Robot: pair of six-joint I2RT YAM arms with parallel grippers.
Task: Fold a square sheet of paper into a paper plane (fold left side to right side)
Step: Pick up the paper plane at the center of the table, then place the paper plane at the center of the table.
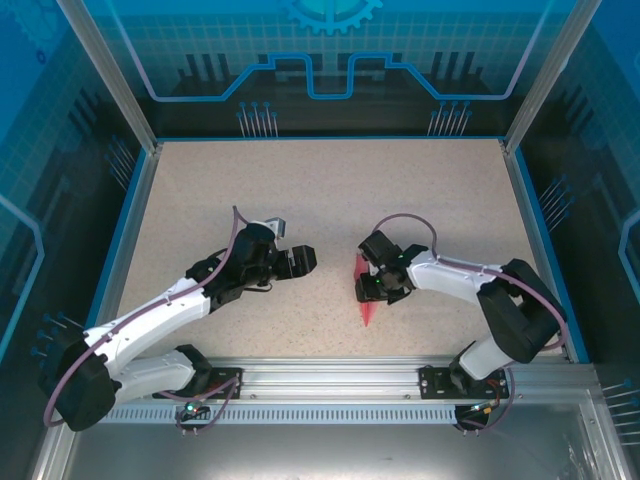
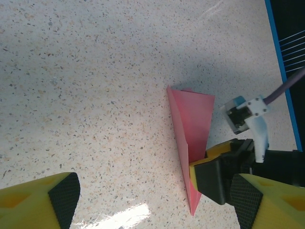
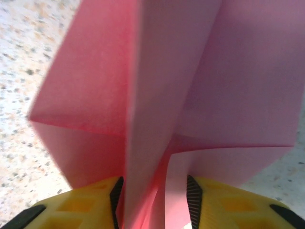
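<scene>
Worktop: speckled and smooth, with a glare patch in the left wrist view. Paper that is pushed here rather than pinned would likely skate.

Left end effector: jaws wide with nothing between them, hanging over bare worktop apart from the paper. Main risk: if it comes in low for the left-to-right fold, a finger could catch the raised edge and drag the sheet instead of turning it.

Right end effector: part open and still closing on the paper plane, with pink layers between its pads. The grip looks set to land near one long edge, so any pull from the other arm could pivot or tear the paper there.

Paper plane: a pink, slim pointed dart right of centre, between the two arms and partly lifted off the worktop.

Layers: they splay apart at the pads in the right wrist view and do not lie flat — squeezing may set a stray crease off the centre line.

Tip: narrow and unsupported, pointing toward the arm bases. A small slip in the grip would likely bend it first.
</scene>
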